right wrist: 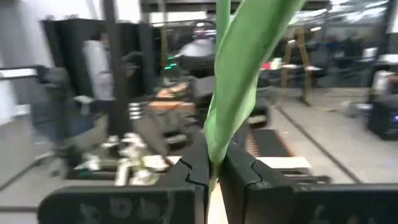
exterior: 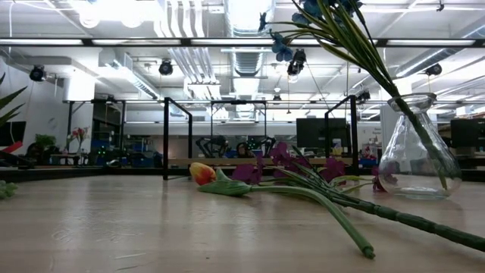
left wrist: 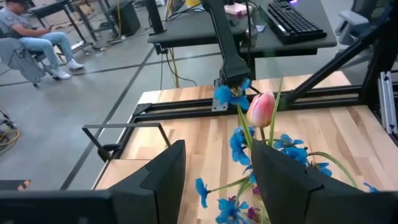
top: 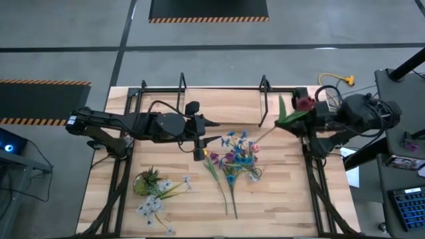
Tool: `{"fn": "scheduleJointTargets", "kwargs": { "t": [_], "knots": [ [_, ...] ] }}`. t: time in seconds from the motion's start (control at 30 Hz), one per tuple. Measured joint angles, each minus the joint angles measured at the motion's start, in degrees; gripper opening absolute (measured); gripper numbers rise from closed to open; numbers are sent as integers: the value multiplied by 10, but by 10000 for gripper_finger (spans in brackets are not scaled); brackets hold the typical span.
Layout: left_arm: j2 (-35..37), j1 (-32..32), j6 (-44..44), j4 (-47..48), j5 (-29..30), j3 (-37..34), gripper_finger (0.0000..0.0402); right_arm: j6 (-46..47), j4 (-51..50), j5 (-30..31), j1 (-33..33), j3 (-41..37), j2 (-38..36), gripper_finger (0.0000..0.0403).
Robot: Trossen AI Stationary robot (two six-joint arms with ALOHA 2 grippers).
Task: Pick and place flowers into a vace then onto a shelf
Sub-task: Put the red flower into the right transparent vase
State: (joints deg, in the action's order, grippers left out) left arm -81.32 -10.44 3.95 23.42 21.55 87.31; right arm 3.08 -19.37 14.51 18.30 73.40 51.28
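Right claw [right wrist: 212, 174] is clamped tight on a dark red flower [top: 304, 103] by its thin stem, lifted at the desk's [top: 285, 206] right edge. Light and bendy, it should be gripped low. Left claw [top: 198, 138], jaws parted and apparently empty, hovers beside the vase [exterior: 419, 148], whose blue flowers [top: 240, 147] crowd its narrow, breakable neck.

blue flowers [top: 240, 147], clear vace [exterior: 419, 148]

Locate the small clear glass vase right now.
In the high view the small clear glass vase stands right of table centre, holding blue flowers, with purple flowers lying beside it.
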Motion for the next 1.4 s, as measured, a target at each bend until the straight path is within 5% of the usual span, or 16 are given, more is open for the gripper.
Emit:
{"fn": "scheduleJointTargets", "kwargs": {
  "t": [0.33, 0.67, 0.97, 1.2, 1.4],
  "knots": [
    [0, 0, 0, 0, 0, 0, 167, 5, -37, -34, 26, 90, 31, 11],
    [0, 0, -5, 7, 12, 0, 167, 47, -83, -32, 86, 59, 80, 11],
    [2, 0, -17, 30, 14, 0, 167, 57, -124, 136, 207, 55, 79, 11],
    [3, 0, -30, 30, 14, 0, 167, 128, -182, 356, 278, -16, 85, 11],
    [3, 0, -30, 30, 14, 0, 167, 190, -178, 382, 281, -107, 67, 11]
  ]
}}
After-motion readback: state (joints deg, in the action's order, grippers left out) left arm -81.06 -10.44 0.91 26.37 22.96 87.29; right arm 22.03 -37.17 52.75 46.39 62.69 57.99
